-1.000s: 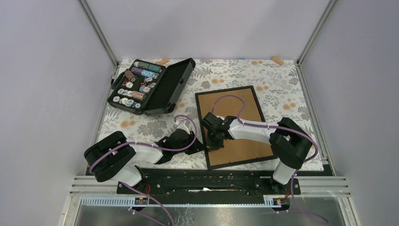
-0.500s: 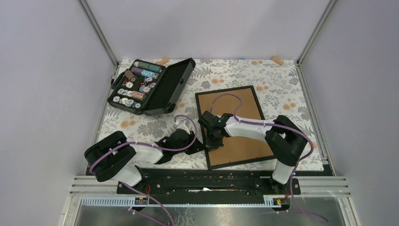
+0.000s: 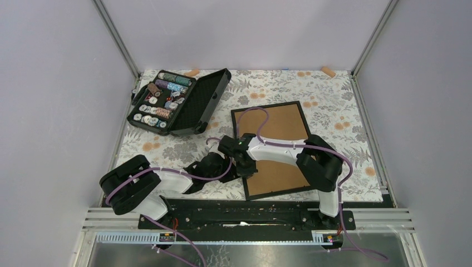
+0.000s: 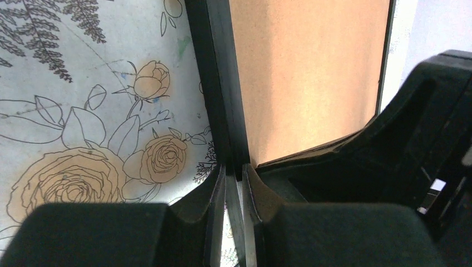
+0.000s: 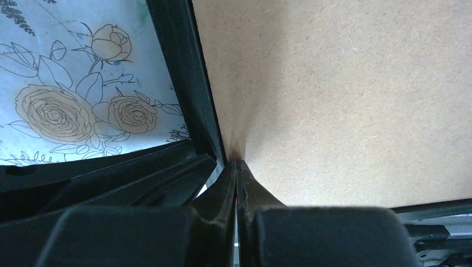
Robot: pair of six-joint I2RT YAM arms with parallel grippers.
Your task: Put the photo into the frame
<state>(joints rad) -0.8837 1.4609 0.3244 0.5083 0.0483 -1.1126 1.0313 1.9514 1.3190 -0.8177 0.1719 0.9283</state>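
Top external: right gripper (image 3: pixel 243 165) farther left, at frame (image 3: pixel 289 125) edge.

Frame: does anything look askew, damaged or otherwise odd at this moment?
The frame lies back up, turned slightly out of square with the table. No damage shows. The left gripper and the right gripper crowd its left rail, the right one shut at the seam beside the brown board. The photo is in no view.
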